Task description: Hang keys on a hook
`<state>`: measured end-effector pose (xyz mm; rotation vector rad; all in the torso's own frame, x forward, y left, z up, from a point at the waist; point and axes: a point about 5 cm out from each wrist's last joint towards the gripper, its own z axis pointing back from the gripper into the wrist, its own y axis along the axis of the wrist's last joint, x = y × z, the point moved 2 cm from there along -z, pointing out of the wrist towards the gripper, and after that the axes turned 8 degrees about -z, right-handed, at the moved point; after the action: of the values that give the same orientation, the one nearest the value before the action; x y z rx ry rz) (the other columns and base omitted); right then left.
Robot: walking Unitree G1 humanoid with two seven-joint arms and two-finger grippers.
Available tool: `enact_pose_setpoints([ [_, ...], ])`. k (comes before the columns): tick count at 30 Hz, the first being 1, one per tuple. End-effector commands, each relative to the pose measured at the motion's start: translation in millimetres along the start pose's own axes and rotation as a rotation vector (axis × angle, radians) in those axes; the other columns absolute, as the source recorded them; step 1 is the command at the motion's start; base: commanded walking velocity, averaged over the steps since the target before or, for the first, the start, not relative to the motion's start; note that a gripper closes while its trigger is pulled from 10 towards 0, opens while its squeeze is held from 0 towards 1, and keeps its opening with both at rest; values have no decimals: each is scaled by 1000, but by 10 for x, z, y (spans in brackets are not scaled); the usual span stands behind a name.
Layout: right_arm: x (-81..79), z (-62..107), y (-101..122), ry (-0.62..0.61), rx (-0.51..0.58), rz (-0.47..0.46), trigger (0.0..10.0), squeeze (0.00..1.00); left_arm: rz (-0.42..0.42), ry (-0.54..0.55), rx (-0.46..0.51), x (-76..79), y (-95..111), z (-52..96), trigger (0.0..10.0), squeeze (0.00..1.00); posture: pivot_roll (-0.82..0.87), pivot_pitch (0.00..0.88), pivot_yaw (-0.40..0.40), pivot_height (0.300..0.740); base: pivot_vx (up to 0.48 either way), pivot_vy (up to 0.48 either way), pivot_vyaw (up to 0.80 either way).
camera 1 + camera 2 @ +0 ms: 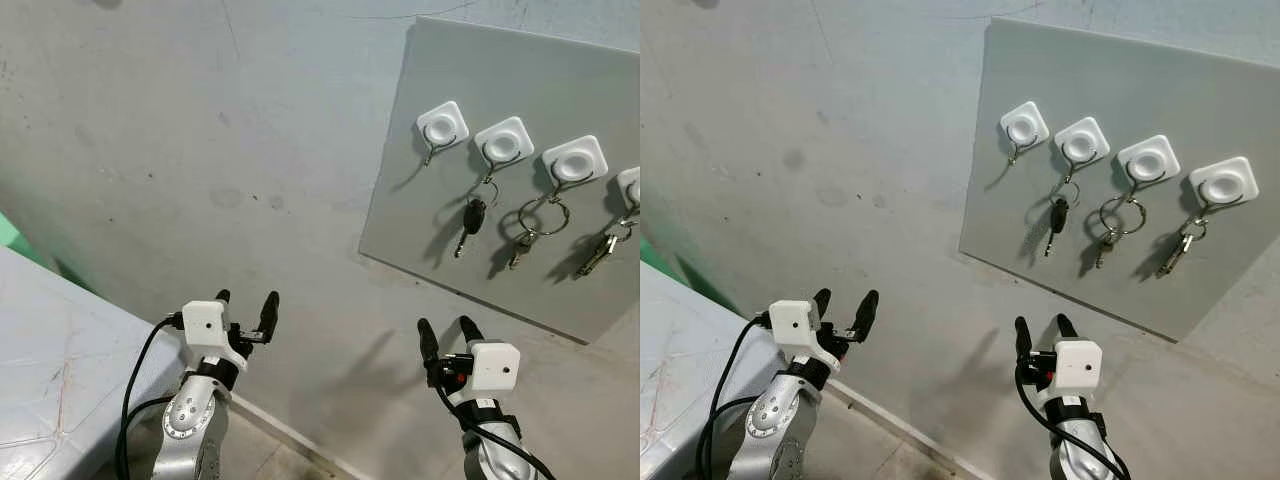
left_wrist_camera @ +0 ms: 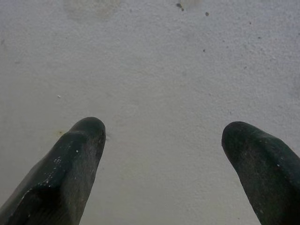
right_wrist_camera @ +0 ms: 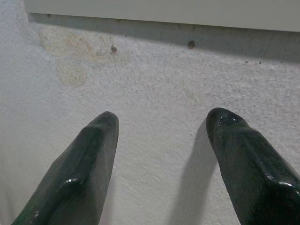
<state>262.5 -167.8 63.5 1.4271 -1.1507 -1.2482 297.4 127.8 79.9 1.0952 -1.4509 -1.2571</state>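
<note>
Both my end effectors, left point(image 1: 246, 308) and right point(image 1: 449, 333), sit released and empty at bottom of frame; keys point(image 1: 1056, 222) already hang upper right, so I'd lift slowly toward the free hook point(image 1: 1024, 125).

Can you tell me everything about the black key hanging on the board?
The black key has a dark, plastic-looking head and a slim metal blade pointing down, tilted slightly. It hangs by a small silver ring from the second white hook from the left on the grey board, which is fixed to the wall. It touches only its ring and perhaps the board behind it. It casts a shadow to its left. Both grippers are lower down, well away from it.
</note>
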Motion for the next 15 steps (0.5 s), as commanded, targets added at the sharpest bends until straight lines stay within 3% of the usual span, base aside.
enact_pose_setpoints([
  [1,90,-16,3,-37,-2,4,10000,0,-6,0,14,-6,29,-29,10000,0,4,0,-44,740,0,0,0],
  [15,102,24,-92,-39,-34,5,10000,0,-20,-11,-47,16,-114,-7,10000,0,1,0,-40,740,0,0,0],
])
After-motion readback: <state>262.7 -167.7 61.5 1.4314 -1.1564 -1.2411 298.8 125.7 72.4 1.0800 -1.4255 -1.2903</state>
